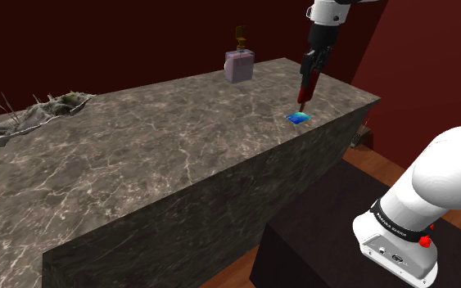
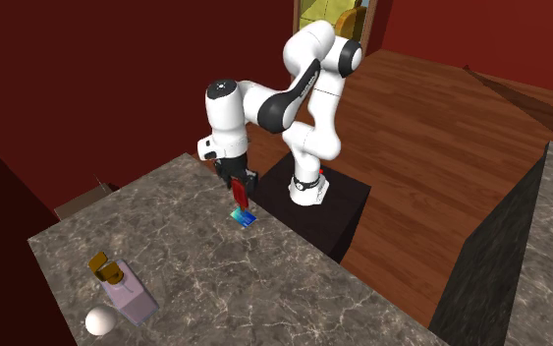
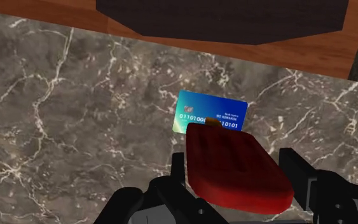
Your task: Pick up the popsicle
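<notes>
A dark red popsicle (image 3: 238,167) is clasped between the two black fingers of my gripper (image 3: 234,175). In the shoulder view the gripper (image 1: 309,72) points down over the marble counter (image 1: 163,155) near its edge, and the popsicle (image 1: 304,88) hangs from it, stick end lowest. Just below the stick lies a blue card (image 1: 300,119) flat on the counter. From the second exterior view the popsicle (image 2: 240,191) sits under the gripper (image 2: 238,182), directly above the card (image 2: 245,217).
A pale lilac box (image 1: 239,65) with a small brown-topped item stands at the counter's far end; a white ball (image 2: 100,320) lies beside the box (image 2: 130,295). Twiggy debris (image 1: 36,114) covers the shoulder view's left. The counter edge (image 1: 335,127) drops to my dark stand (image 1: 318,237).
</notes>
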You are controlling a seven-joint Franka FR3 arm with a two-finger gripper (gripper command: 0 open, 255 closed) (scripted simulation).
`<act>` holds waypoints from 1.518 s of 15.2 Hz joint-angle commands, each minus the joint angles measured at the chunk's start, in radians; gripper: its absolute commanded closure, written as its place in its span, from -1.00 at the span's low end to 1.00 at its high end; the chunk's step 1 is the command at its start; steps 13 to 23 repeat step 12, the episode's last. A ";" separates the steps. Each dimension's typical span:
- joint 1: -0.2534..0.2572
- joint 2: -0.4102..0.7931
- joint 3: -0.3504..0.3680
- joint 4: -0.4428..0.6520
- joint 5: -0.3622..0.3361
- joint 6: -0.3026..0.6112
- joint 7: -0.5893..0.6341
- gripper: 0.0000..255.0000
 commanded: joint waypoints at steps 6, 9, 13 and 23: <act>0.001 0.002 0.002 0.096 0.002 -0.095 0.000 1.00; 0.001 0.005 0.003 0.139 0.002 -0.135 0.000 1.00; 0.002 0.007 0.003 0.157 0.002 -0.150 0.000 1.00; 0.002 0.007 0.003 0.157 0.002 -0.150 0.000 1.00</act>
